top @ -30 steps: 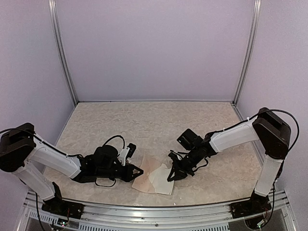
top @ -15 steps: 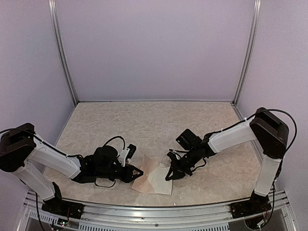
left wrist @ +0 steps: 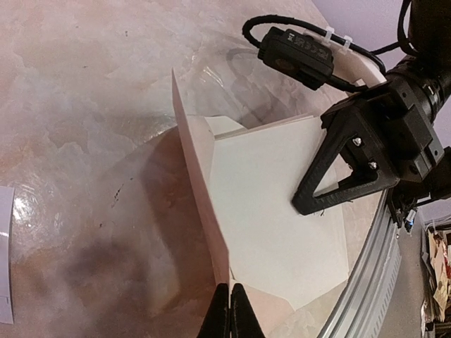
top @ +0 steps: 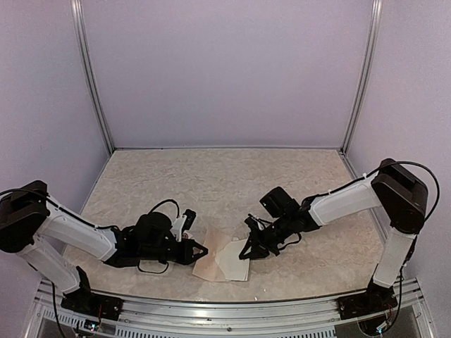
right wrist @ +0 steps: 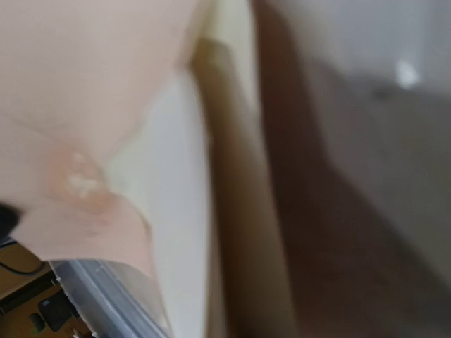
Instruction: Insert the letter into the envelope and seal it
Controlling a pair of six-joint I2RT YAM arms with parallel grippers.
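Pinching the envelope (top: 208, 263) open, your left gripper (left wrist: 229, 313) grips firmly; your closed right gripper (top: 246, 252) touches the partly inserted letter (left wrist: 271, 211); sealing not yet done

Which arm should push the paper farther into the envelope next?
Probably the right arm. The right gripper is shut on the edge of the letter, which lies partly inside the envelope. The left gripper is pinching the envelope's rim, holding it steady.

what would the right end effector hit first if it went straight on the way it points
Probably the envelope, just ahead of the letter it grips; the left end effector lies beyond. Depth is unclear.
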